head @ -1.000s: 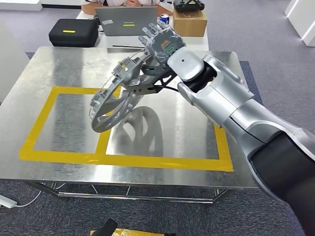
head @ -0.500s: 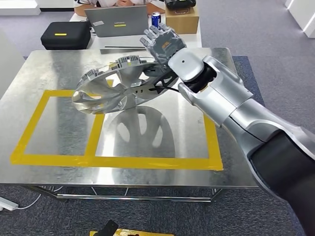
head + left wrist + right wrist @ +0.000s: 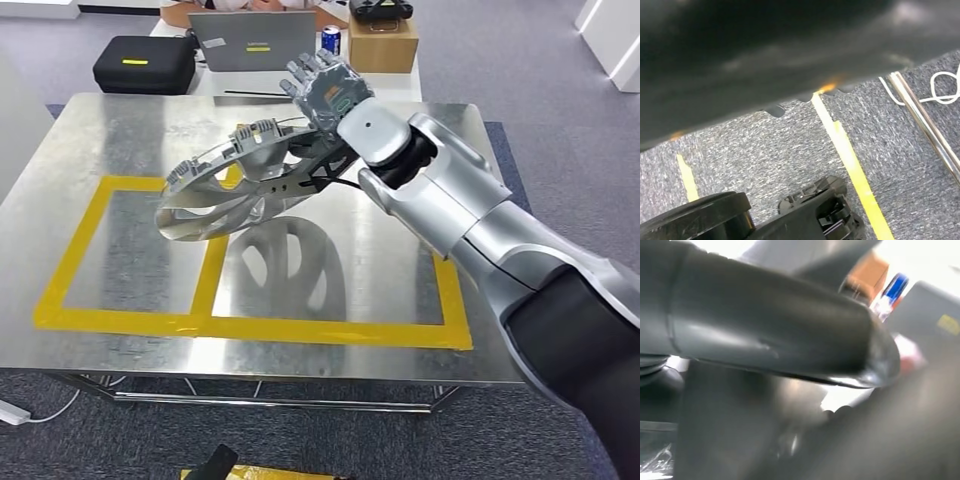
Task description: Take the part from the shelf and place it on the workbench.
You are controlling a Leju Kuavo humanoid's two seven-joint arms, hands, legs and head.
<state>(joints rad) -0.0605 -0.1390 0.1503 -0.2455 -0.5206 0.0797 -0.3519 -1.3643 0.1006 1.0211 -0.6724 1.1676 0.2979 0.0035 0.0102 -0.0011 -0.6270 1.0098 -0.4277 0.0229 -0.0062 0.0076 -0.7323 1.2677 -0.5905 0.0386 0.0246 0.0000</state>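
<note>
I see my right hand point(image 3: 330, 95) gripping the part point(image 3: 234, 185), a silvery spoked wheel-like disc with a ribbed, toothed rim, at its far-right edge. The part hangs nearly flat, slightly tilted, above the workbench point(image 3: 90, 130), apart from the surface, which mirrors its spokes. It reaches left from the hand, over the middle bar of the yellow tape frame point(image 3: 249, 325). The workbench top is brushed, shiny sheet metal; the tape marks two flat rectangles side by side. My left hand's state I cannot tell. Beyond the workbench's far edge lie a black case point(image 3: 143, 62), a grey laptop point(image 3: 253, 40), a blue can point(image 3: 330, 39) and a brown cardboard box point(image 3: 383, 42).
</note>
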